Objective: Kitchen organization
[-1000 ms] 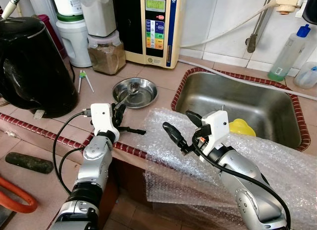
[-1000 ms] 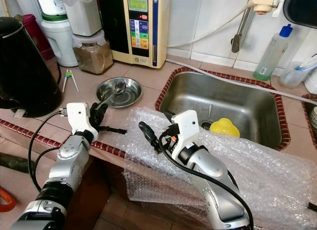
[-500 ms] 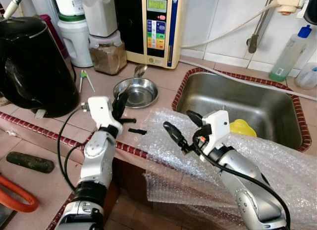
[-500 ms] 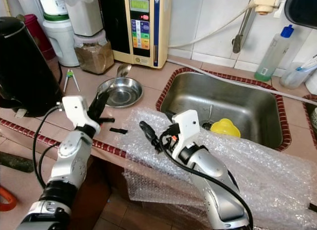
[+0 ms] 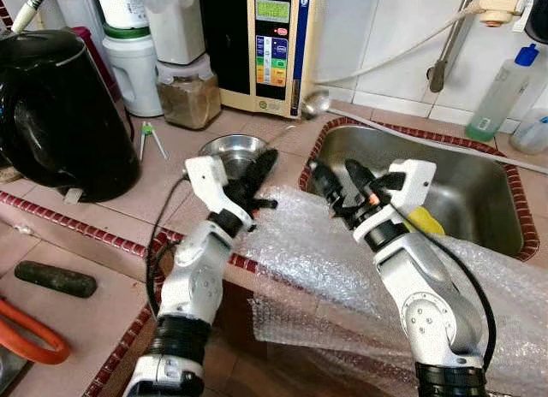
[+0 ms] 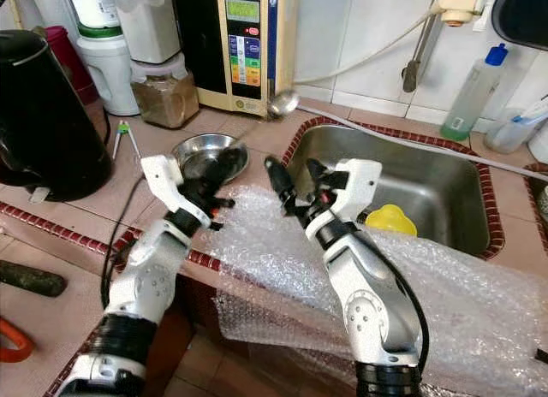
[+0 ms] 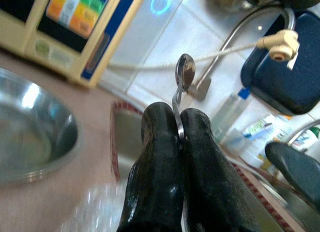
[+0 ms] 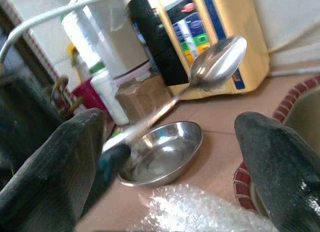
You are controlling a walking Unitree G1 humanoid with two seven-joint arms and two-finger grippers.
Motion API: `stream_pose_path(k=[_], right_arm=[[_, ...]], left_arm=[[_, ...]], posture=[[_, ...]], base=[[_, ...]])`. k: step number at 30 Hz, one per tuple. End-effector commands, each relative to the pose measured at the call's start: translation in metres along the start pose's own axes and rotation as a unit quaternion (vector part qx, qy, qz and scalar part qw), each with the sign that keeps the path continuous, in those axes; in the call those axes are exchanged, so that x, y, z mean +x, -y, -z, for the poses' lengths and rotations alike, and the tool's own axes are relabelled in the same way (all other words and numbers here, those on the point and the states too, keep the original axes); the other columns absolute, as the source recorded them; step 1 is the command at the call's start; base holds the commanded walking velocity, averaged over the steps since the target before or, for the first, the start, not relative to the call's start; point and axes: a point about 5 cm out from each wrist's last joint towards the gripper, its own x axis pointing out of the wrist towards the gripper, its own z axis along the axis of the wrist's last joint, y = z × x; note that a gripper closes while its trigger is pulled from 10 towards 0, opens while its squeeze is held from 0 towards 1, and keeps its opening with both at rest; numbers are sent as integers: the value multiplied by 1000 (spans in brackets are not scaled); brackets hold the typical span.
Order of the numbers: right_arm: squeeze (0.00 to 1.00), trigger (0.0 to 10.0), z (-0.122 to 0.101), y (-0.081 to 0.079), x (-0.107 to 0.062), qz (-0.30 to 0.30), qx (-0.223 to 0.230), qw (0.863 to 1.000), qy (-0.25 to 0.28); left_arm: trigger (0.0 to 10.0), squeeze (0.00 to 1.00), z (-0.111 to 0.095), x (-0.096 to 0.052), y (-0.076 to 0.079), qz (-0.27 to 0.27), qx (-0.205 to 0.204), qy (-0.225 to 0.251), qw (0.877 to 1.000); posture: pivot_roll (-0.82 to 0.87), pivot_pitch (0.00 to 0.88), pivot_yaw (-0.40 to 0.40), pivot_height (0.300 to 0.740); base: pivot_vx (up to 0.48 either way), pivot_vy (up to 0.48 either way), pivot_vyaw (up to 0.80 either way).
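Spoon (image 5: 301, 112) is pinched by its handle between the pressed-together fingers of the left gripper (image 5: 257, 170), raised above the counter with its bowl pointing toward the sink (image 5: 479, 170). Steel bowl (image 5: 233, 149) sits just behind that gripper and holds nothing; one second ago the spoon lay inside it. Right gripper (image 5: 338, 179), fingers spread, hovers over the bubble wrap (image 5: 300, 251) just beside the left gripper; it has risen and moved closer.

Left wrist view: both fingers (image 7: 160, 182) clamp the spoon handle, the spoon bowl ahead of them.

Right wrist view: spoon (image 8: 215, 62) passes between the spread fingers (image 8: 55, 162), above the empty steel bowl (image 8: 160, 154).
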Motion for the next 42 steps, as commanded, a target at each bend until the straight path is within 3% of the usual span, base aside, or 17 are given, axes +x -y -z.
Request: stream_pose_path(k=[1,6,10,17,18,26,31,42], right_arm=[[0,10000,-1,3,2,7,24,1000,1],[0,10000,2,12,10,19,102,994,10],[0,10000,3,13,20,19,137,990,10],[0,9961,6,12,33,16,152,988,4],[0,196,6,12,37,17,158,987,3],[0,0,0,10,47,16,167,986,17],[0,0,0,20,42,26,169,985,18],[0,0,-1,21,42,26,170,985,26]], left_arm=[[0,0,-4,3,9,29,-4,1,1000],[0,0,7,-1,28,96,-31,-41,994],[0,0,10,-3,33,113,-40,-53,991],[0,0,14,-6,39,129,-53,-67,988],[0,0,14,-7,40,132,-55,-69,987],[0,0,14,-11,41,129,-59,-71,987],[0,0,13,-10,38,124,-58,-75,988],[0,0,13,-11,34,114,-59,-84,988]], posture=[[-20,0,18,740],[-20,3,16,740],[-18,5,16,740],[-14,4,13,740],[-13,5,11,740],[-10,3,3,740],[-16,4,2,740],[-27,5,9,740]], base=[[0,0,0],[0,0,0],[0,0,0],[0,0,0],[0,0,0],[0,0,0],[0,0,0],[0,0,0]])
